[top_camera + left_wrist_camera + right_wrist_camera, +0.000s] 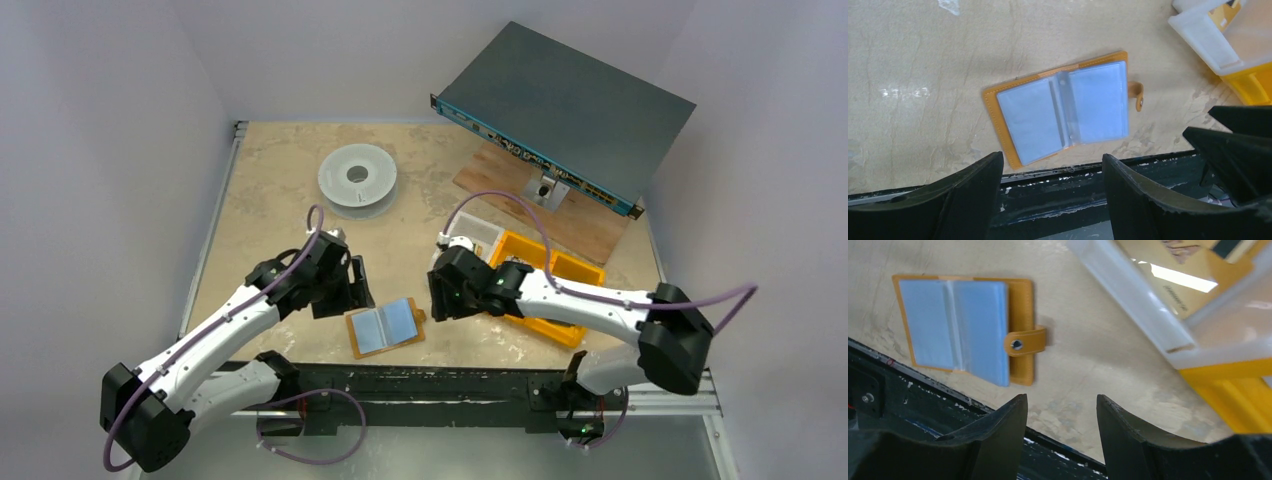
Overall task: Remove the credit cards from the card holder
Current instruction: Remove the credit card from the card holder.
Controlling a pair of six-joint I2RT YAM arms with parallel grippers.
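Note:
The card holder point(385, 327) lies spread open and flat near the table's front edge, a mustard-orange cover with pale blue sleeves facing up point(1058, 112) point(1020, 305). Its strap tab point(1025, 342) with the snap sticks out on the right side. I cannot tell whether the sleeves hold credit cards. Flat tan cards point(1193, 270) lie in the white tray. My left gripper point(345, 290) point(1052, 157) hovers open just left of the holder, nothing between its fingers. My right gripper point(440, 295) point(1060, 397) is open to the holder's right, also holding nothing.
A white tray point(480, 235) and an orange bin point(590, 270) sit under the right arm. Farther back are a grey spool point(357, 178), a wooden board point(580, 225) and a grey rack unit point(565, 100). The black front rail point(400, 375) runs just below the holder.

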